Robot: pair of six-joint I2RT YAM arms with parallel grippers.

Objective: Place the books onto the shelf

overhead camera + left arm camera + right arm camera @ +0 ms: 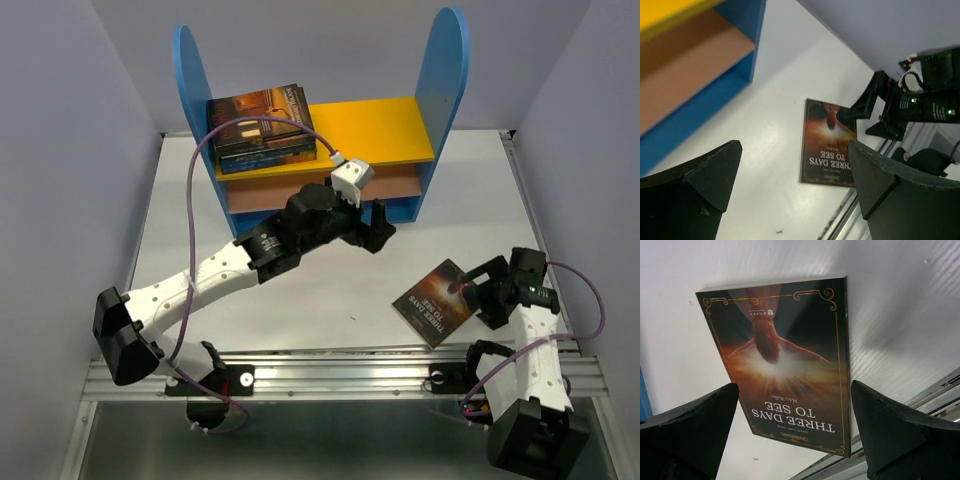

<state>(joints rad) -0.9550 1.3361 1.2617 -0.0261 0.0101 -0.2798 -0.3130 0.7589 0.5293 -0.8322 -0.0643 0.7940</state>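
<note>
Finds the thin dark paperback book [790, 365] flat on the white worktop [320, 300], long axis running straight out from the wide-open, empty right jaws, with the equally open, empty left jaws farther off.

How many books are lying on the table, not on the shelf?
1. Three Days to See lies flat near the front right edge of the table, beside the right tool. The left arm covers some table, so another could be hidden.

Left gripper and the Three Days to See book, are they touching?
Apart. The top view shows bare table between the left gripper and the book.
</note>
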